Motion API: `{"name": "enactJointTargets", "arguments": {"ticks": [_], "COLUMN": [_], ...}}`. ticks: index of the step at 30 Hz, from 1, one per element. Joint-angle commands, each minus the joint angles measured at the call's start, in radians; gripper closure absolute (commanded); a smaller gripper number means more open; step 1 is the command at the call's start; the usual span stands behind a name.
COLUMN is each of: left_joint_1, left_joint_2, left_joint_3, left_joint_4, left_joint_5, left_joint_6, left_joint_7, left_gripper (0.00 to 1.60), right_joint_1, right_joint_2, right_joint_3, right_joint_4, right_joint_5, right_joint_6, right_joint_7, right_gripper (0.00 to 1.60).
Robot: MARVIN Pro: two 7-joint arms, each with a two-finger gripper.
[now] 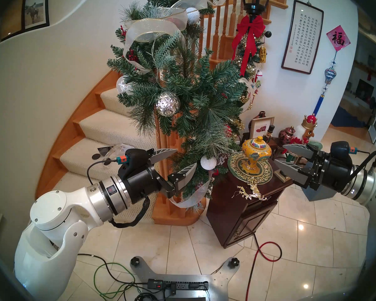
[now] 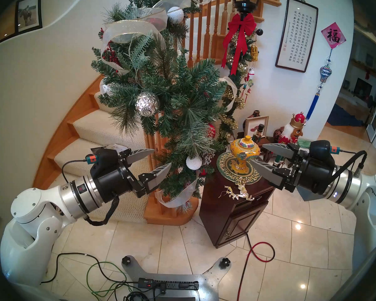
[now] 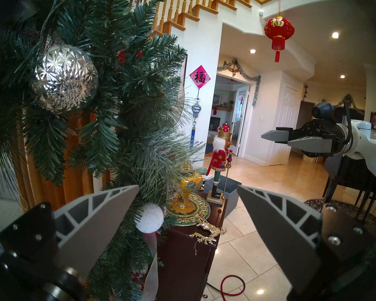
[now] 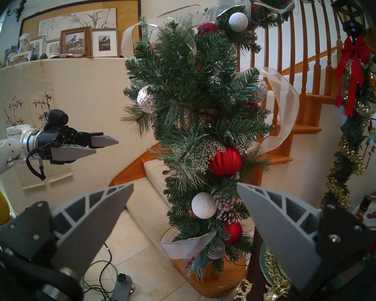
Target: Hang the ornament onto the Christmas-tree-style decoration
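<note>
While the ornament lies untouched on the cabinet, it does not hang yet; both the left gripper and right gripper gape empty beside the garland.

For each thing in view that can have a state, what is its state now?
Left gripper: open, empty, level beside the garland.
Right gripper: open, empty.
Reindeer ornament: lying flat at the cabinet's front edge, not hung.
Garland: hanging on the stair post.
Yellow jar: upright, lid on.
</note>
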Motion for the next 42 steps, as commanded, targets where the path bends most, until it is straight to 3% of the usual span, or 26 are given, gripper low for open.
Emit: {"name": "enactJointTargets", "arguments": {"ticks": [1,38,42], "left_joint_1": [-0.001,-0.001,-0.001], "left_joint_2": [0.0,0.0,0.0], "left_joint_3": [0.0,0.0,0.0], "left_joint_4": [-0.004,-0.004,-0.004], "left_joint_5": [0.0,0.0,0.0], "left_joint_6": [-0.001,-0.001,-0.001], "left_joint_7": [0.0,0.0,0.0], "left_gripper": [0.0,0.0,0.0], "right_joint_1": [0.0,0.0,-0.007], "right_joint_2": [0.0,0.0,0.021], "right_joint_3": [0.001,0.001,0.001], "right_joint_4": [0.0,0.0,0.015], "right_joint_5": [0.0,0.0,-0.005], "right_joint_6": [0.0,0.0,0.002], "right_joint_7": [0.0,0.0,0.021], "right_gripper": [0.0,0.0,0.0]}}
